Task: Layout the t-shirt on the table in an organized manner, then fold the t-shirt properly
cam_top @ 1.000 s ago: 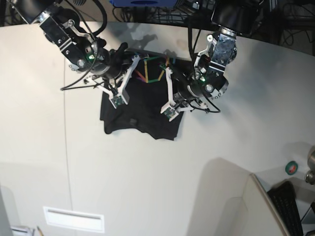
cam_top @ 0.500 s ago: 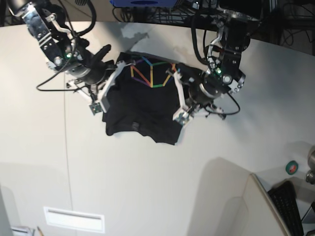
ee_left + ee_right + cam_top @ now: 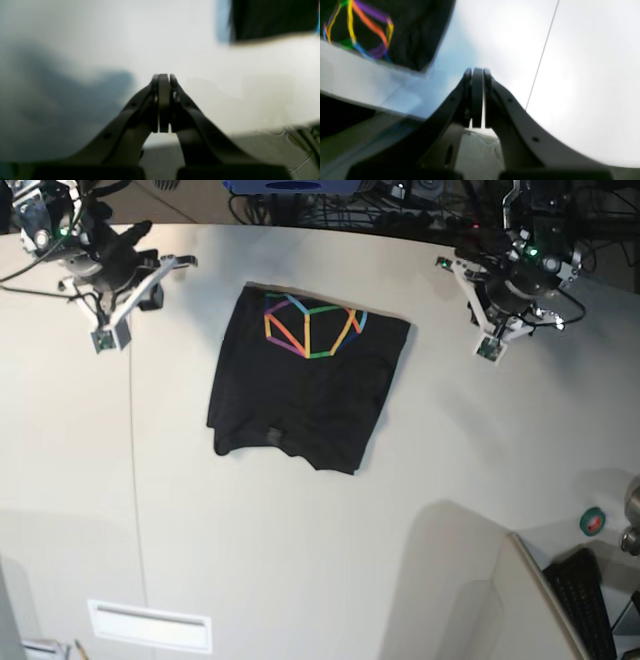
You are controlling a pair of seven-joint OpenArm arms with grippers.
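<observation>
While the wide off-white matte desk carries nothing in motion, the risks lie in how the next grasp is made. At the far left of the base view the right arm's dark two-fingered end effector hovers over bare desk beside the thin dark seam line, well apart from the cloth; its wrist view shows the jaws pressed together on nothing. If it went down to the garment without first opening, it would only push the fabric and bunch it.

In the middle lies the large black short-sleeved cloth t-shirt, flat on the desk with its rainbow-coloured geometric line graphic facing up near the far edge. It looks folded to a compact block already, though the near hem is wavy and the right side runs slightly slanted. A further fold taken from those uneven edges would likely come out crooked, and a pinch that catches only the top layer could peel the stack open.

At the right the left arm's dark two-fingered end effector also hangs over bare desk, clear of the shirt, jaws together and empty in its blurred wrist view. Dragging either arm low across the cloth could skew it.
</observation>
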